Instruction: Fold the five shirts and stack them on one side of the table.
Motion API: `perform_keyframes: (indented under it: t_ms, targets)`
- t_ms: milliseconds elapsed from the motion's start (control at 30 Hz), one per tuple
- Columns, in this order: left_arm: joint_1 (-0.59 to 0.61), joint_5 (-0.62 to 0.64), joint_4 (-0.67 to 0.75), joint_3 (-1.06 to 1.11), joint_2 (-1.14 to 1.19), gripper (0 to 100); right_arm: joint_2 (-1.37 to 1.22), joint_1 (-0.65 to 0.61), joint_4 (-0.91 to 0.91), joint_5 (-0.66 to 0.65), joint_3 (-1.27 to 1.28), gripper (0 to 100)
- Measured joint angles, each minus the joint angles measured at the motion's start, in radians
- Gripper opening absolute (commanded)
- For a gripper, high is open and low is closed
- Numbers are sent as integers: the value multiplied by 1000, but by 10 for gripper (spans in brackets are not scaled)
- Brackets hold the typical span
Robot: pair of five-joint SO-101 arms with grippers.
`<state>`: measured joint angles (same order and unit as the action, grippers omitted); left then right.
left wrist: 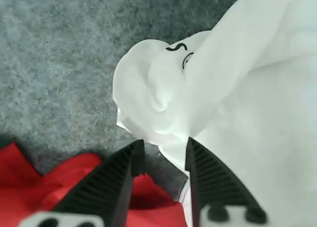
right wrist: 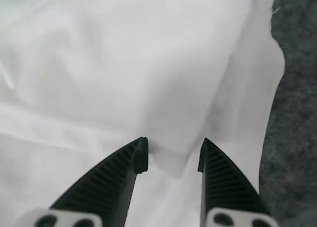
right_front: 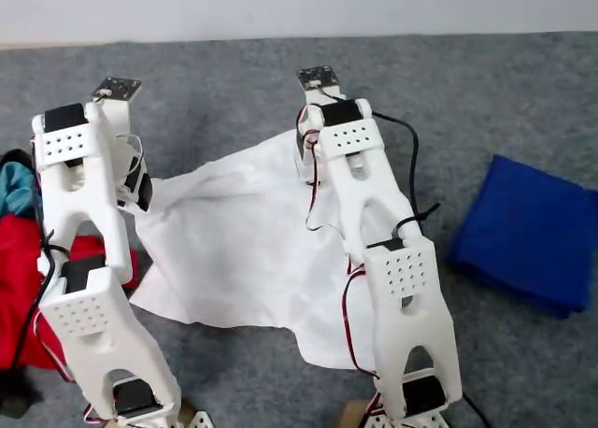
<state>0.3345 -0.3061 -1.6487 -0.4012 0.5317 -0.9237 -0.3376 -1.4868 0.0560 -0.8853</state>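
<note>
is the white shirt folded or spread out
Spread out. The white shirt lies open and rumpled across the table, unlike the blue shirt, which is a neat folded square.

Grey tabletop (right_front: 234, 82), pale wall (right_front: 280, 7).
A mottled, carpet-like covering spreads across it; beyond the far edge the wall runs plain and evenly lit.

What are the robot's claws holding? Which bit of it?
Nothing is pinched yet. The left claw and the right claw are both open, the right one with a fold of the white shirt between its jaws.
</note>
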Motion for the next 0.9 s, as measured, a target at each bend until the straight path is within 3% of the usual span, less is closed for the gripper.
perform_keyframes:
  t_ms: [400, 900]
  targets:
    - [0, 0, 0, 0, 0, 76, 0, -25, 29, -29, 0, 6]
    - [0, 2, 0, 0, 0, 76, 0, 32, -173, -95, -147, 10]
